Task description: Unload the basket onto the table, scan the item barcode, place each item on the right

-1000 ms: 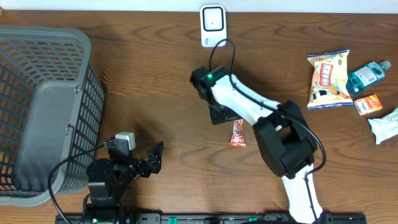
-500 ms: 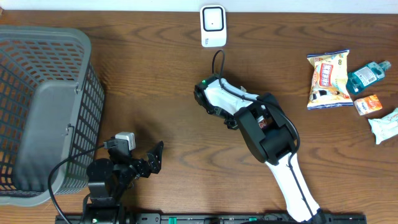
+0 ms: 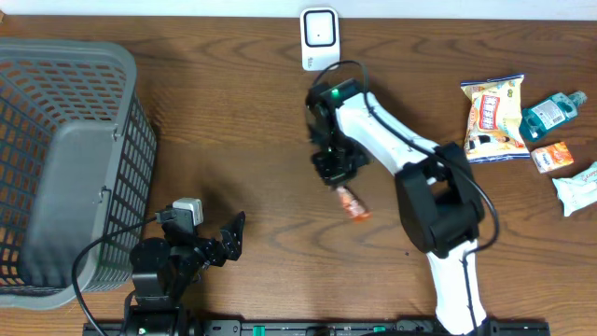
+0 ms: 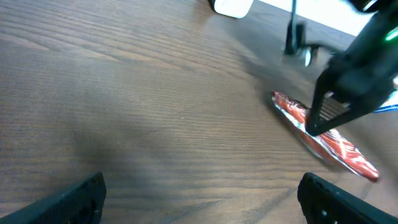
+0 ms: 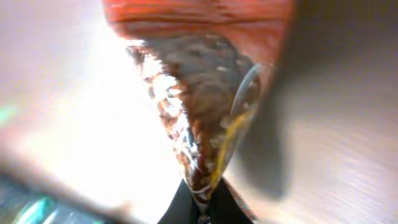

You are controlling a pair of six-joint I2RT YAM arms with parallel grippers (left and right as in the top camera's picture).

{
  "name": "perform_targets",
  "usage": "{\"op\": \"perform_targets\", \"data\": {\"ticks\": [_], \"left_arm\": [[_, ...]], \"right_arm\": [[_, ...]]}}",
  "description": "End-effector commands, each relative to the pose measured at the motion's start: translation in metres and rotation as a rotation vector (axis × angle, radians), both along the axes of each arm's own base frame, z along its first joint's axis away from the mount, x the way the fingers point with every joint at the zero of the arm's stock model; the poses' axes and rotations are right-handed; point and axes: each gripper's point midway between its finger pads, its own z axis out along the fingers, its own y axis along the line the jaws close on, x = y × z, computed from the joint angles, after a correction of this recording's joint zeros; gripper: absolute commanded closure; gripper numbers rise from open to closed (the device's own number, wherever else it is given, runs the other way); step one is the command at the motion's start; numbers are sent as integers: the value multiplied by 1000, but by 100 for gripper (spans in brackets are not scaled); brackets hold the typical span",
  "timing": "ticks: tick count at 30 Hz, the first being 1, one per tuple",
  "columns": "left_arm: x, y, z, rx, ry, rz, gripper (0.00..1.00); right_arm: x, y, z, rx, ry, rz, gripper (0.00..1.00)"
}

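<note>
Tabletop [image 3: 233, 121] lies open between basket [image 3: 65, 168], left edge, and scanner [image 3: 320, 37], top. Right gripper [image 3: 338, 181], arm extended mid-frame, pinches snack packet [image 3: 353, 204]; left gripper [image 3: 231, 235] gapes wide.

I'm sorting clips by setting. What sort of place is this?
Likely a mock shop checkout: a white barcode scanner, a grey basket, packaged snacks, and a red packet held by the right gripper.

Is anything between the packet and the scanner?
Yes, the right gripper. The right end effector is shut on the packet, and itself lies between it and the scanner.
</note>
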Motion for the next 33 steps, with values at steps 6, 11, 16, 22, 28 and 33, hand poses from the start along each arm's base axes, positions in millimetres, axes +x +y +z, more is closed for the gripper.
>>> {"op": "perform_targets", "data": {"ticks": [6, 11, 16, 22, 28, 33], "left_arm": [[-5, -2, -11, -12, 41, -9, 2], [-5, -2, -11, -12, 41, -9, 1], [-5, -2, -11, -12, 41, -9, 2], [-5, -2, -11, -12, 41, -9, 1], [-5, -2, -11, -12, 41, -9, 2], [-5, -2, -11, -12, 41, -9, 1]], "right_arm": [[-33, 76, 124, 903, 166, 89, 99], [-40, 77, 166, 1128, 233, 29, 99], [-38, 82, 195, 1268, 264, -52, 99], [-35, 82, 200, 1123, 529, -308, 99], [-35, 82, 200, 1014, 672, -437, 99], [-32, 80, 200, 1008, 679, -456, 99]]}}
